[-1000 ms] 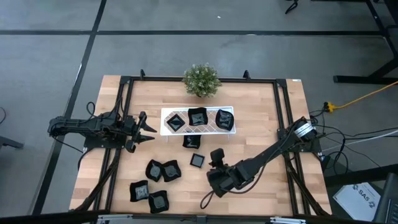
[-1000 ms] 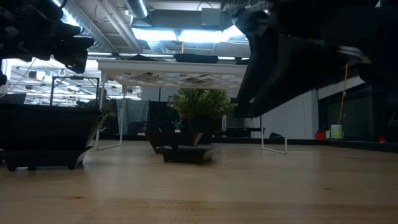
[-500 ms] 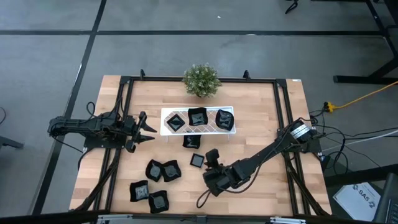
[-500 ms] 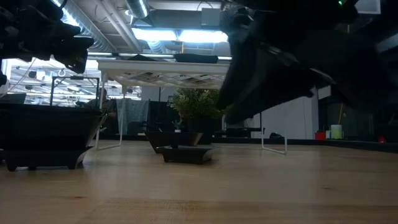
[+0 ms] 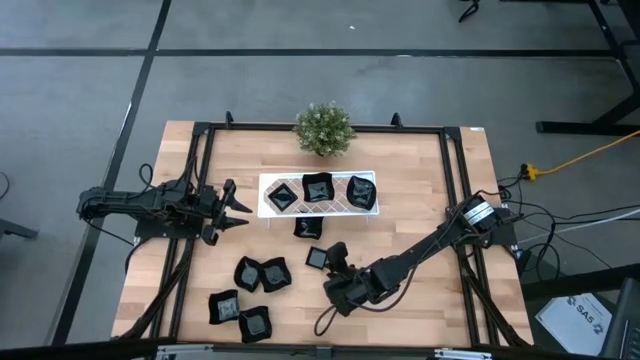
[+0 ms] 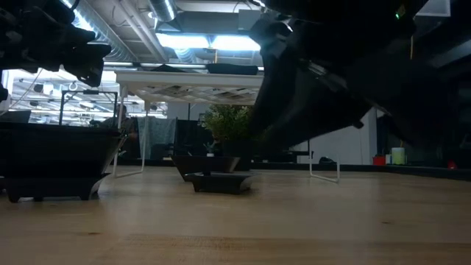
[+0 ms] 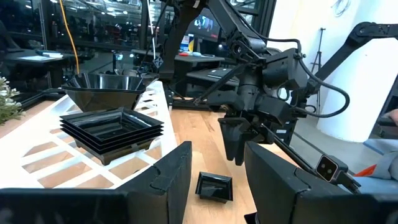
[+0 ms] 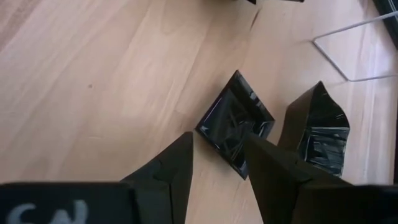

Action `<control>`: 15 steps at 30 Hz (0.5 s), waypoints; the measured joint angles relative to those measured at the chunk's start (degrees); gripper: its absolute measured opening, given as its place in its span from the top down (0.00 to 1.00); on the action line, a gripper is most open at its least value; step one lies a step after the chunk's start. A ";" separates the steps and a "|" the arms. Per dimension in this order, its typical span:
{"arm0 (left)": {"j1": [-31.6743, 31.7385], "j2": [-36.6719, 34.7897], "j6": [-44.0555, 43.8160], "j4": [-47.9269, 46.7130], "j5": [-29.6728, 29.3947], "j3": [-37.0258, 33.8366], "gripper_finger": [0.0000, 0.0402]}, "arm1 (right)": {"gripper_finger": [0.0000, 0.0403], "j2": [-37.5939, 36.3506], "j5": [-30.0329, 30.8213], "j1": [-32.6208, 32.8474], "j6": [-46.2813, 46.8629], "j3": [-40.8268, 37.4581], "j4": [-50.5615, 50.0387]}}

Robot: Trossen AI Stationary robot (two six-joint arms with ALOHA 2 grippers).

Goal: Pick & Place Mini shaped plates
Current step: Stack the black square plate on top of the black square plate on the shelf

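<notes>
Right hand [image 8: 217,163]: fingers spread, empty, hovering over small square glossy black mini plate [image 8: 235,122] lying flat on light wooden bench [image 5: 420,200], near centre. Second black mini plate [image 8: 318,132], wavy-rimmed, just beside it on far side, by leg of long white lattice-patterned tray [image 5: 268,184].

Tray: three piles of black mini plates on top [image 5: 318,189].

Near left of bench: four black mini plates clustered [image 5: 252,290].

Far edge: small green potted plant [image 5: 323,129].

Left hand [image 5: 240,205]: fingers spread, empty, waiting left of tray.
</notes>
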 joint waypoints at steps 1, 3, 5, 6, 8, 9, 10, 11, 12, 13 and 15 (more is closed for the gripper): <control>0.00 0.00 0.00 0.00 -0.01 0.00 0.64 | 0.64 0.00 0.02 0.00 -0.06 0.00 -0.02; 0.00 0.00 0.00 0.00 0.00 -0.01 0.64 | 0.64 0.29 0.04 0.00 -1.51 0.00 0.09; 0.00 0.02 0.00 0.00 0.00 0.00 0.64 | 0.64 0.95 0.02 0.00 -4.03 0.00 0.09; -0.01 0.01 0.00 0.00 -0.01 -0.01 0.64 | 0.64 1.26 -0.01 0.00 -5.22 0.00 0.11; -0.02 0.02 -0.01 0.00 -0.01 -0.01 0.64 | 0.64 1.85 -0.07 0.00 -6.99 -0.02 0.78; -0.02 0.02 0.00 0.00 0.00 -0.01 0.64 | 0.64 2.04 -0.08 0.00 -7.70 0.00 1.43; 0.00 0.00 -0.02 0.00 0.00 0.01 0.64 | 0.64 2.24 -0.09 -0.08 -8.52 0.00 1.52; 0.00 0.02 0.00 0.00 0.00 -0.01 0.64 | 0.64 2.56 -0.07 -0.25 -9.48 0.00 1.70; -0.02 0.02 0.00 0.00 0.00 0.01 0.64 | 0.64 2.88 -0.07 -0.31 -10.30 0.00 2.03; 0.00 0.02 0.00 0.00 -0.01 0.01 0.64 | 0.64 3.17 -0.04 -0.38 -10.65 0.00 1.96; -0.01 0.01 0.00 -0.01 0.00 0.01 0.64 | 0.64 3.61 -0.08 -0.63 -12.34 -0.02 2.11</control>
